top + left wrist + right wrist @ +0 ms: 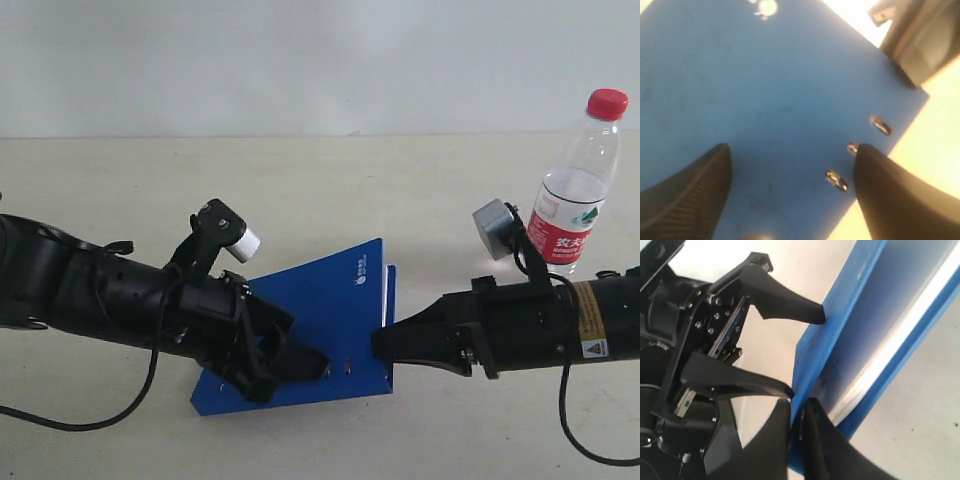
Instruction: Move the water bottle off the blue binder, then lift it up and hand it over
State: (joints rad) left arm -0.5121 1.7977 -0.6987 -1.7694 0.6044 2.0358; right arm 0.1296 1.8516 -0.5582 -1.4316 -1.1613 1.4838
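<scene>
The water bottle (575,190), clear with a red cap and a red-and-white label, stands upright on the table at the back right, off the blue binder (330,300). My right gripper (385,343) is shut on the binder's right edge; in its wrist view the right gripper (799,407) pinches the blue cover (865,315), with white pages showing beneath. My left gripper (300,365) hangs open over the binder's near left part. In the left wrist view the left gripper (792,150) spreads wide above the blue cover (765,90), beside the small slots (836,180).
A pale table (300,190) carries everything, with a white wall behind. The open left gripper (806,352) shows facing in the right wrist view, and the right gripper's body (920,45) shows past the binder's corner in the left wrist view.
</scene>
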